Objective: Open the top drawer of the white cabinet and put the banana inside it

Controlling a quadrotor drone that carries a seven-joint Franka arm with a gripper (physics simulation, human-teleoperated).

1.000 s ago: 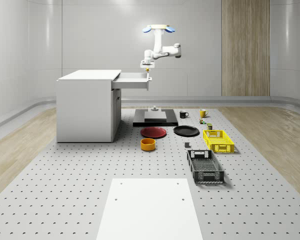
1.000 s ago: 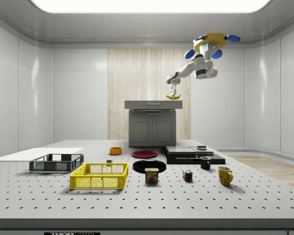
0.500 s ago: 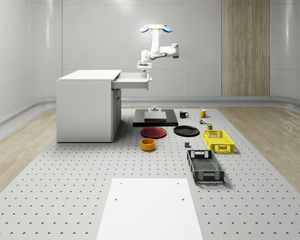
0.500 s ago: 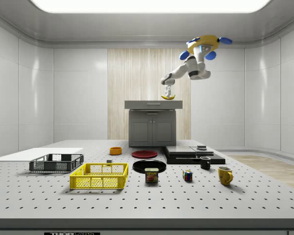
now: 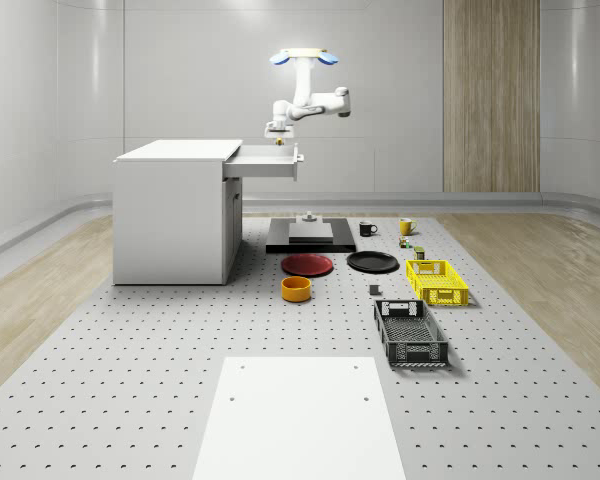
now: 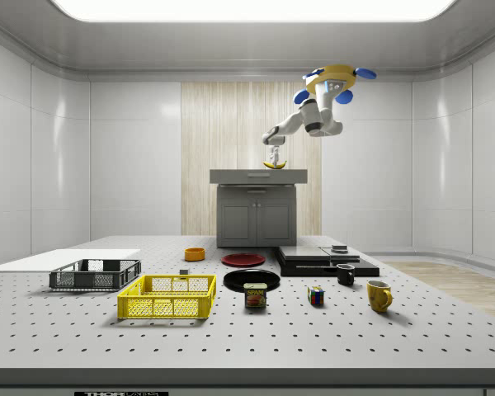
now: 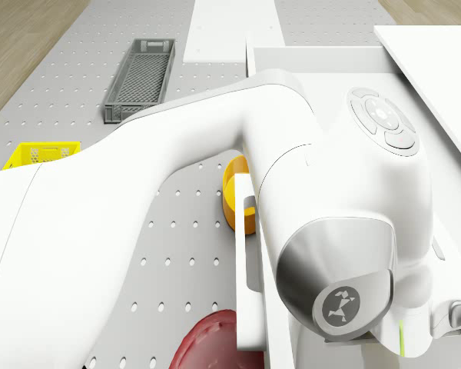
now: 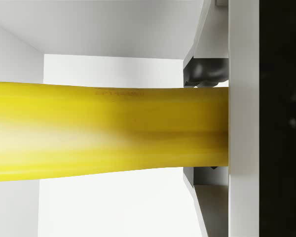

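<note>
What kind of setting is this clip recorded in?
Most likely a simulated robotics test room, not a home: a perforated grey floor plate like an optical breadboard, bare white panelled walls, and a lone white cabinet with household props such as a yellow basket laid out around it.

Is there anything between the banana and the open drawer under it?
Nothing. In the side view the banana, held in the tool, hangs just above the open top drawer of the white cabinet, with bare air between.
</note>
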